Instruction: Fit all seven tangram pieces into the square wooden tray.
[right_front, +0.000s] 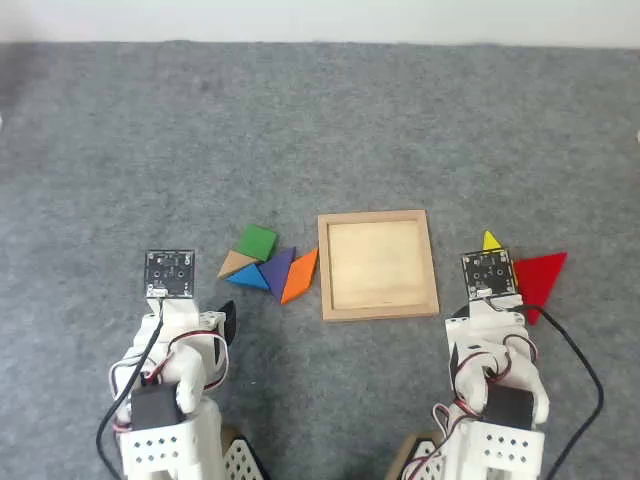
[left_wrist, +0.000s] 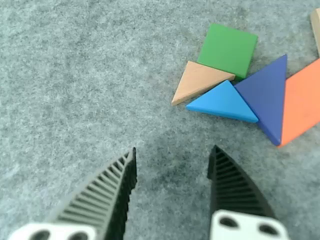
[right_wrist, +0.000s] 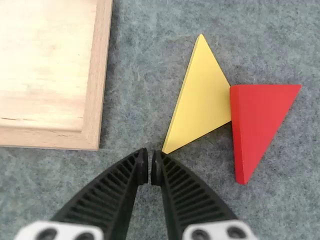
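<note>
Centrally, the square wooden tray (right_front: 324, 268) holds none of the pieces, and all seven lie on the grey felt around it. Just left of it cluster a green square (right_front: 257, 241), tan triangle (right_front: 236, 264), light blue triangle (right_front: 250, 278), dark blue triangle (right_front: 277, 268) and what seems an orange parallelogram (right_front: 300, 275). To its right a yellow triangle (right_wrist: 202, 100) touches a red triangle (right_wrist: 255, 125). The left claw (left_wrist: 174, 149) gapes wide, near and left of the cluster. The right claw (right_wrist: 150, 152) is pinched closed on nothing, just near of the yellow triangle's corner.

Open mat (left_wrist: 75, 75) separates the left tool (left_wrist: 174, 149) from the clustered pieces (left_wrist: 222, 101) ahead.
</note>
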